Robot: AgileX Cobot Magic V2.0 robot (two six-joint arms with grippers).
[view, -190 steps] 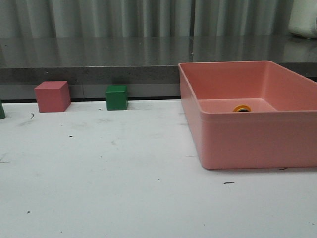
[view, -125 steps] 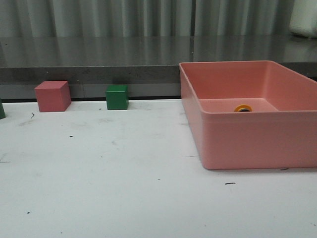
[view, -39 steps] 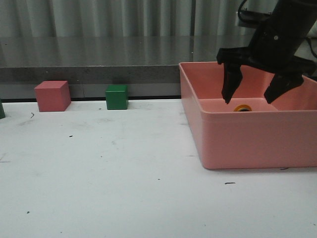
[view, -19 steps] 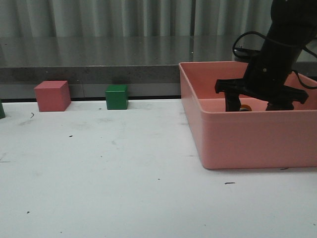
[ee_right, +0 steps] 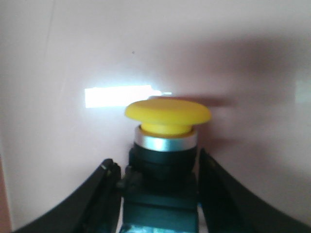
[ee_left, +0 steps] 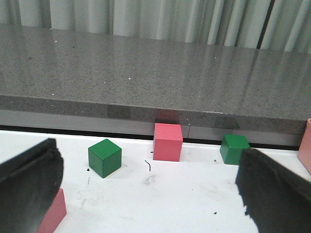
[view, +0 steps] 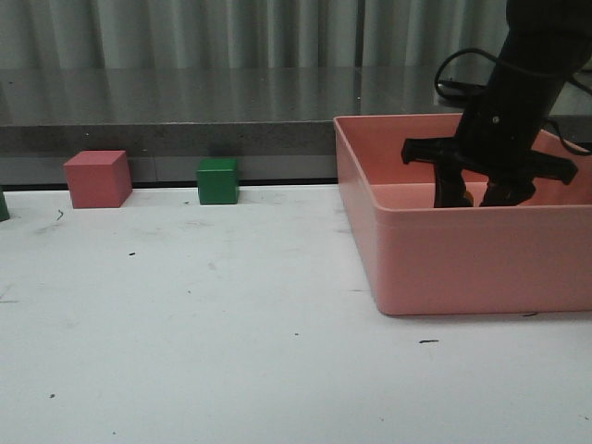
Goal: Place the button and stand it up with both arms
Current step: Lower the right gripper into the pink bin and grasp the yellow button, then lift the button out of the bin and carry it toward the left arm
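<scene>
White desk (view: 185, 314) runs back to a grey ledge, with a pink bin (view: 462, 264) at the right of the frame where the right end effector (view: 474, 196) dips inside. Its fingers (ee_right: 104, 194) sit snug against the base of the button (ee_right: 167, 145), apparently clamped on it; a straight, slow lift would clear the wall. The left end effector (ee_left: 146, 194) hangs wide apart.

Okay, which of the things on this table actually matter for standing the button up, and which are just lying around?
Part of the job:
- button, between the fingers of the right tool
- pink bin, which the right tool reaches into
- left tool, open, back over the table

Just lying about:
- pink cube
- green cube
- second green cube
</scene>
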